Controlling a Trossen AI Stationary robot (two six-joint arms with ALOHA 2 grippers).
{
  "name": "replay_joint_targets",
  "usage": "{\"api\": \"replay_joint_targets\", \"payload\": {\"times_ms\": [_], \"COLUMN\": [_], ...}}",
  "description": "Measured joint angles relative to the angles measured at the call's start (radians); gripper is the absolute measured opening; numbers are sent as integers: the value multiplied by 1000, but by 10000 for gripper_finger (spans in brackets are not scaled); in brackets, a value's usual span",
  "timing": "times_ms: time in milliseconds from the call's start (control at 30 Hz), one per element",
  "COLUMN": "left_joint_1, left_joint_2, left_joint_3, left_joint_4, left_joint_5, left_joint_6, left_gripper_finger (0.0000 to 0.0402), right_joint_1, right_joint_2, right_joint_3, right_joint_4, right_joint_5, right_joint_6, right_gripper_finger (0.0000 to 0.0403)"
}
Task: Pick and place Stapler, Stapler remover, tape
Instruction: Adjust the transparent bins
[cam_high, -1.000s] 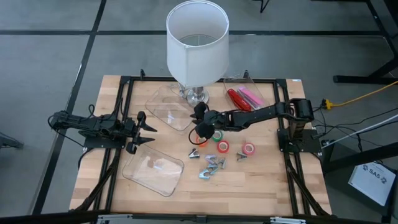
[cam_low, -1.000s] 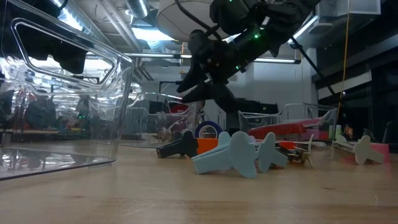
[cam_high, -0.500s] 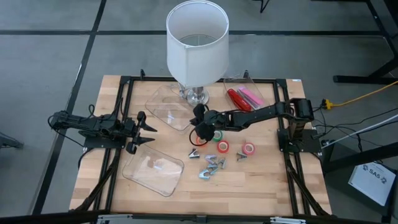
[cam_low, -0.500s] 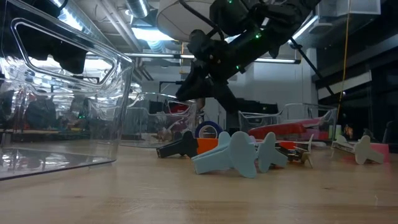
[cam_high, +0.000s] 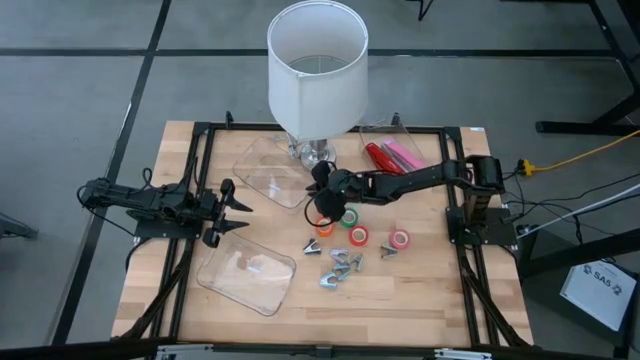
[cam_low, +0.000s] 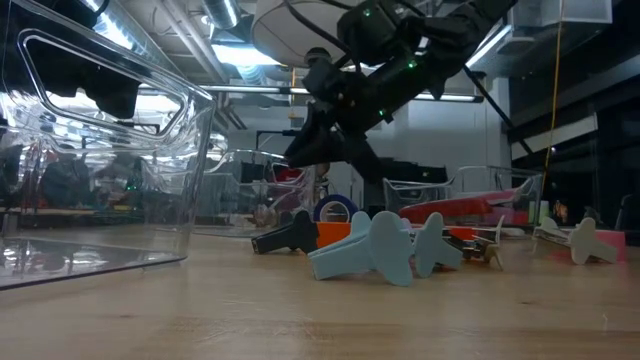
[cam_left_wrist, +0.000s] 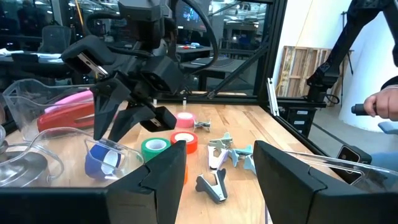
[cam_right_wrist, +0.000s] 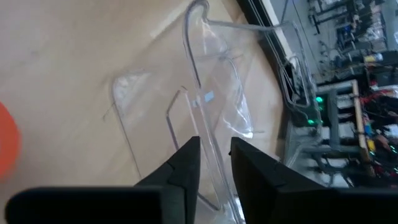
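**Right claw mostly closed over the blue roll, nothing held**

Nearest the front edge of the table, farthest from the lamp, lie a clear tray and a scatter of grey staple removers. One step closer to the lamp sits the tape: a red roll, a pink roll, an orange roll and a green roll, all on the wood. The blue roll leans tilted just in front of the lamp's foot.

Directly above that blue roll hangs the right gripper, its fingers mostly closed and holding nothing; it is clear of the roll. The left gripper waits well off to the left arm's side of the lamp, fingers wide apart and empty, pointing towards the rolls.

Beside the lamp's foot lies a second clear tray. On the right arm's side of the lamp, a clear container holds the red stapler and a pink stapler.
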Motion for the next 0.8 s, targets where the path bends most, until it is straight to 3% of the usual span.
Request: {"api": "replay_joint_targets", "payload": {"times_ms": [167, 800], "left_joint_1": [0, 0], "left_joint_2": [0, 0], "left_joint_3": [0, 0], "left_joint_4": [0, 0], "left_joint_5": [0, 0], "left_joint_6": [0, 0], "left_gripper_finger": [185, 185], "right_joint_1": [-16, -38], "right_joint_2": [0, 60], "right_joint_3": [0, 2], "right_joint_4": [0, 56], "right_joint_5": [-50, -42], "right_joint_6": [5, 0], "right_gripper_finger": [100, 101]}}
